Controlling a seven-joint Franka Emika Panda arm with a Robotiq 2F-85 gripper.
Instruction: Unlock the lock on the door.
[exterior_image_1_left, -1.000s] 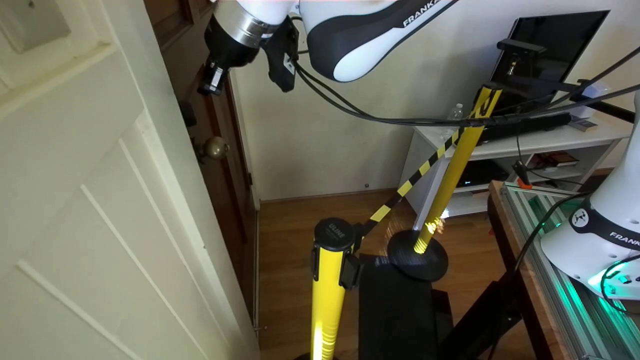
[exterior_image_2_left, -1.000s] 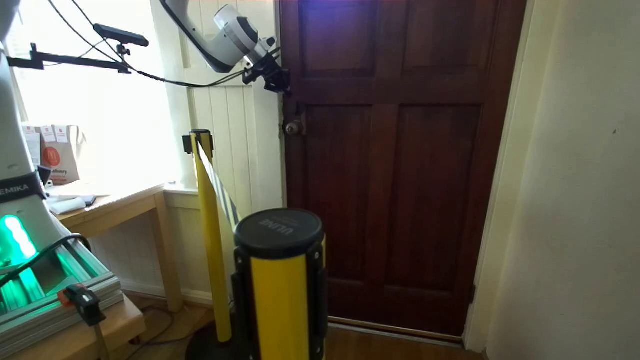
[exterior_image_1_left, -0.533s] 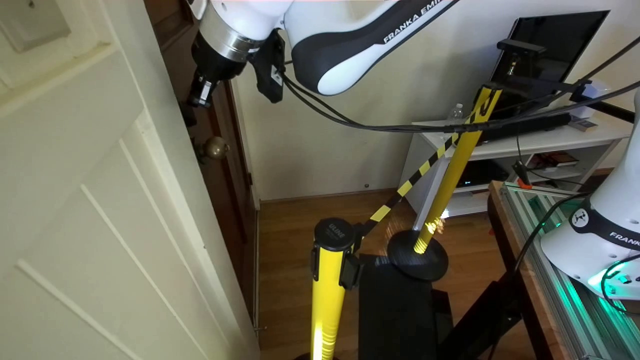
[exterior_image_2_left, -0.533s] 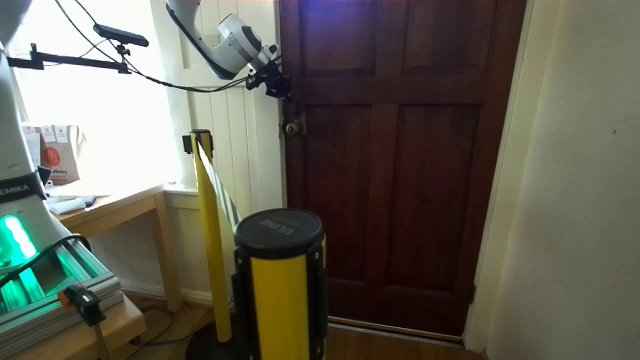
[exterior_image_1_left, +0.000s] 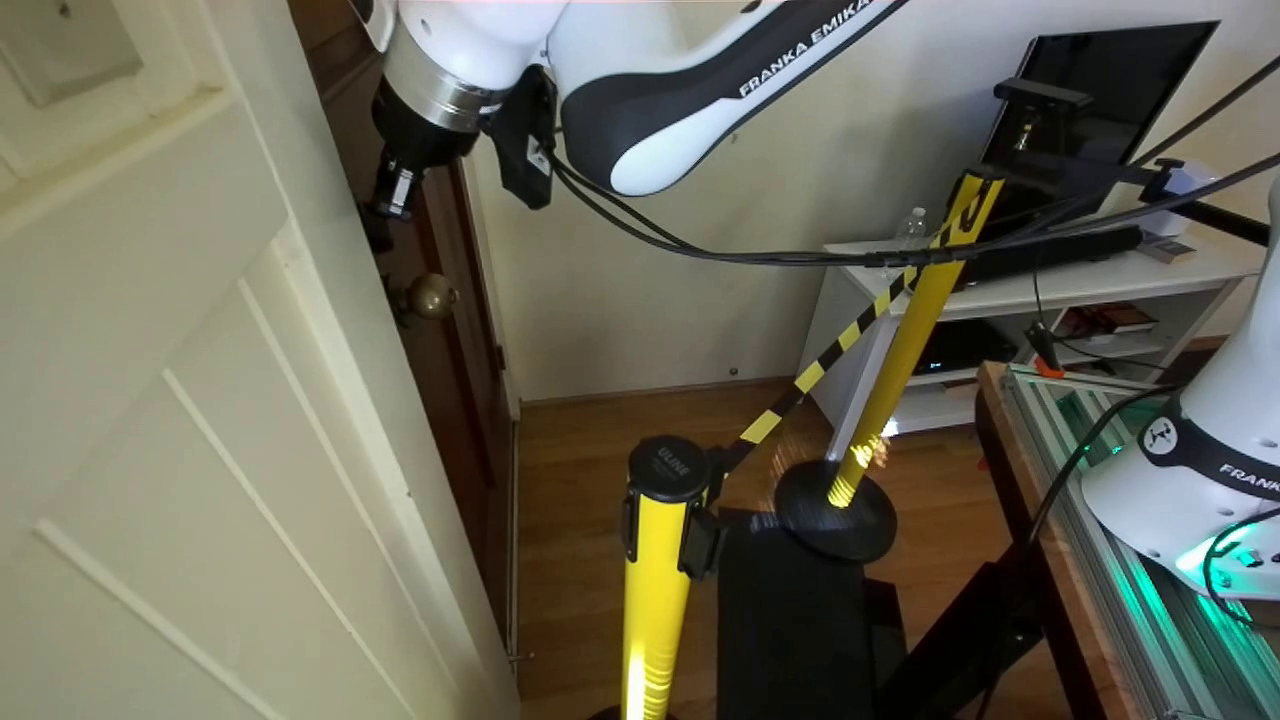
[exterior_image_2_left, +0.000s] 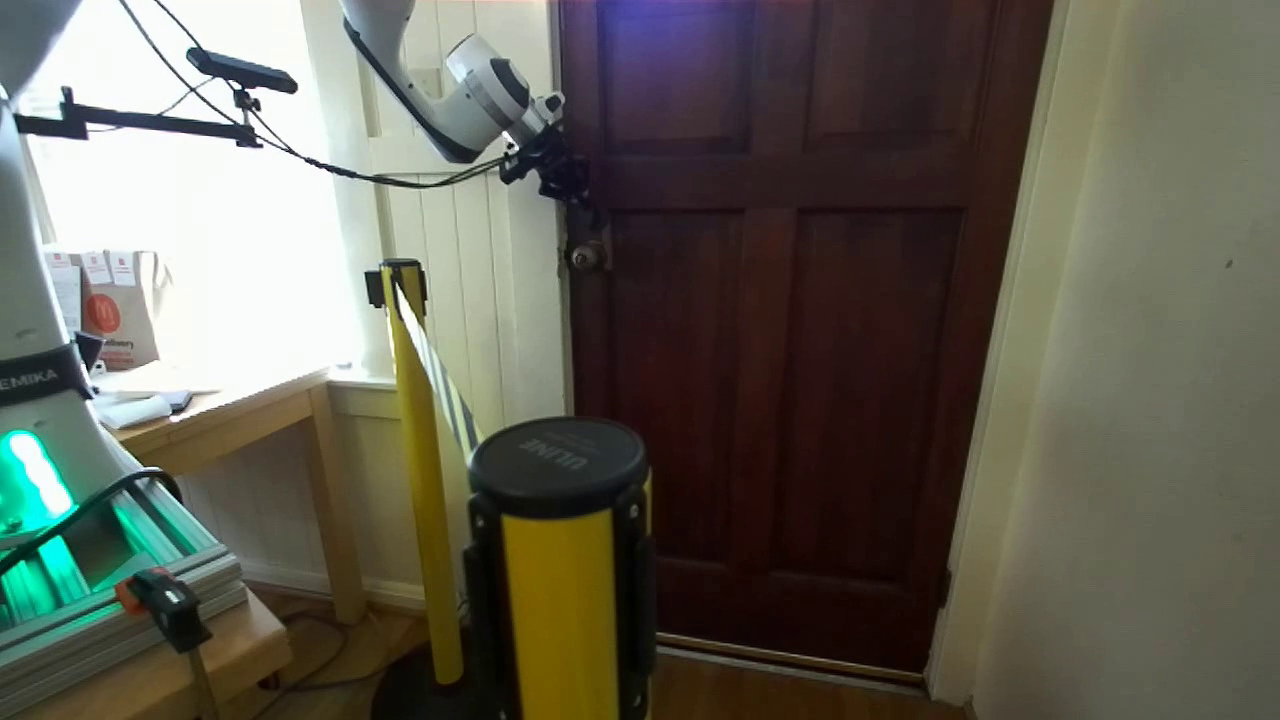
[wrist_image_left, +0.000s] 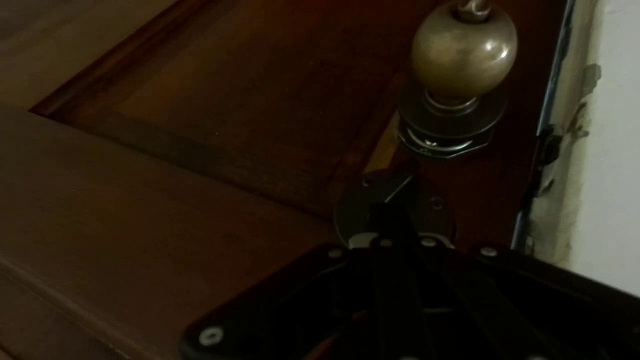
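Black filled the foot of the wrist view: the end effector (wrist_image_left: 397, 220), narrow, its fingers drawn close together. The dimness hid whether anything was pinched between them. Just past the fingertips, and partly covered by them, was the lock (wrist_image_left: 382, 189), a dull round plate with a small turn-piece, set on dark wood; whether the fingers touched it could not be made out. Near it a round, brassy knob (wrist_image_left: 462, 55) stood out from the same tall brown door (exterior_image_2_left: 770, 400). In an exterior view the knob was right below the lock, both close to the door's edge. The arm (exterior_image_2_left: 475, 105), white and dark grey, angled down to that spot in both exterior views. In an exterior view a white panelled wall (exterior_image_1_left: 170, 480) hid part of the brown door. Farther out were two yellow posts (exterior_image_1_left: 655, 600) joined by a striped belt (exterior_image_1_left: 810, 375), then the robot's base (exterior_image_2_left: 70, 435), lit green, above a wooden surface (exterior_image_2_left: 245, 640). Farthest off, a clear bottle (exterior_image_1_left: 911, 226) stood on a white shelf unit (exterior_image_1_left: 1060, 289), near a black screen (exterior_image_1_left: 1130, 90).
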